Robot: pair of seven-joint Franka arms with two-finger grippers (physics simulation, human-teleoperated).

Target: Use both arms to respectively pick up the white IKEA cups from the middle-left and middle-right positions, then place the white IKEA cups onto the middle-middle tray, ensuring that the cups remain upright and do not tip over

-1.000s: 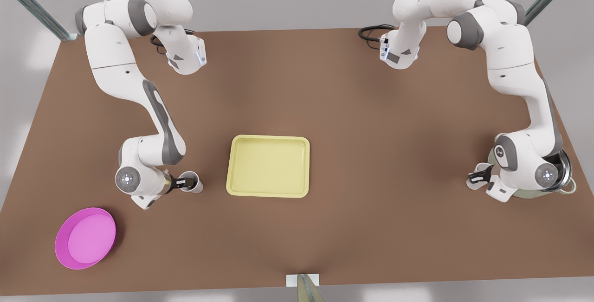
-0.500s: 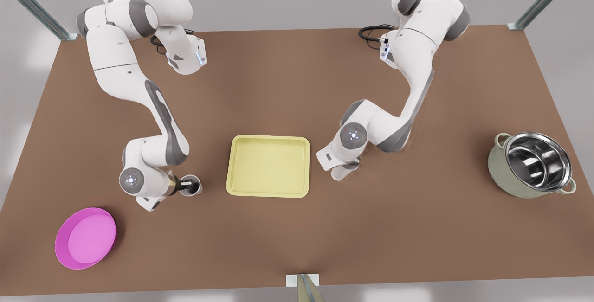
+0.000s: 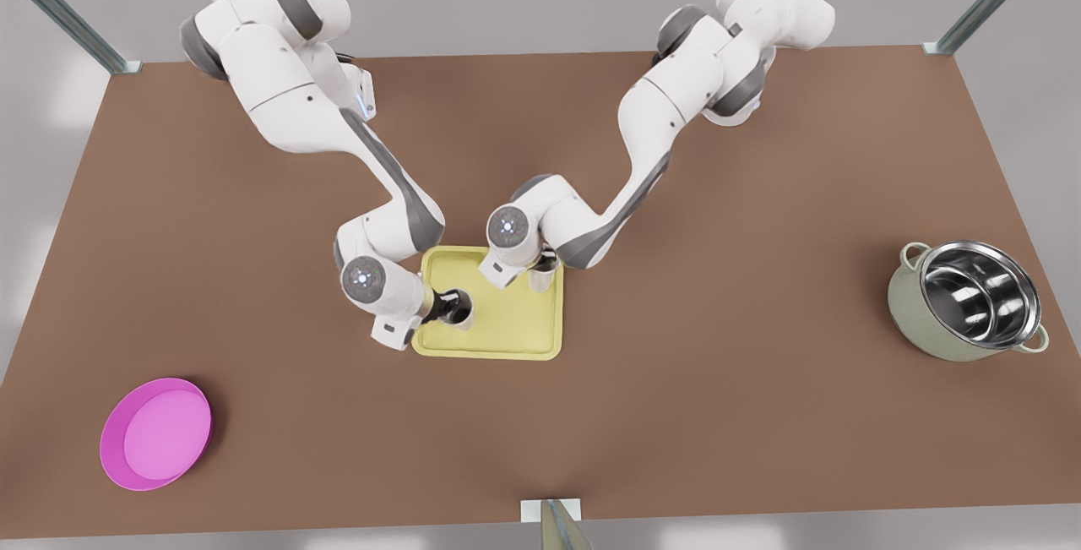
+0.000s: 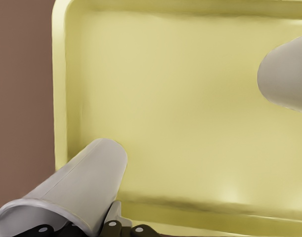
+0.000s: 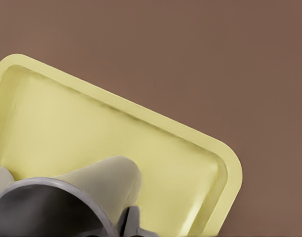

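front view: both cups (image 3: 460,307) held (upright) over tray (image 3: 507,339)

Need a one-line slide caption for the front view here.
Both arms hold white cups over the yellow tray: left claw at its near-left corner, right claw at its far-right; pot and magenta plate sit aside.

The left fingers (image 4: 113,228) hold a white cup (image 4: 76,195) over the yellow tray (image 4: 190,113); a second cup (image 4: 286,76) shows at the frame's edge.
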